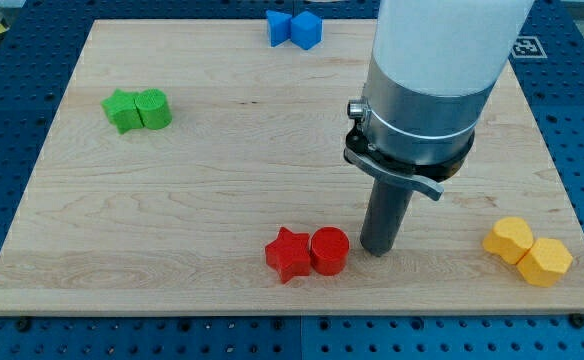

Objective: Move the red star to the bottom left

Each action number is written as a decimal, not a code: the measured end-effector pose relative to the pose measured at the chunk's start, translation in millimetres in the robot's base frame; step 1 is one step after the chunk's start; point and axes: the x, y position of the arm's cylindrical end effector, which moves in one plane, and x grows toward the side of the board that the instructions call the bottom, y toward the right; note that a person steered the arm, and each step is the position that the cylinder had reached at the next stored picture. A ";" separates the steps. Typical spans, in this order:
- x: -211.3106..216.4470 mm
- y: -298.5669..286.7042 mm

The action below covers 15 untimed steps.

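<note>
The red star (pixel 289 254), intact and flat near the tabletop's bottom edge, touches one red cylinder (pixel 329 250) left of my jawless tip (pixel 374 250); counted: two red, green, blue, yellow blocks each.

Bright, even light; sharp focus

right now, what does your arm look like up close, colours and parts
My arm shows as a fat white cylinder at the view's top. Below it sits a silver metal band, then a black collar with a small silver bolt on its left and a grey clip. A straight dark rod hangs from it, ending in my tip. No cables or markings show.
</note>
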 end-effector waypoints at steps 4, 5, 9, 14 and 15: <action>-16.6 0.0; -18.0 0.0; 7.2 6.2; 22.2 -9.6; 22.2 -32.9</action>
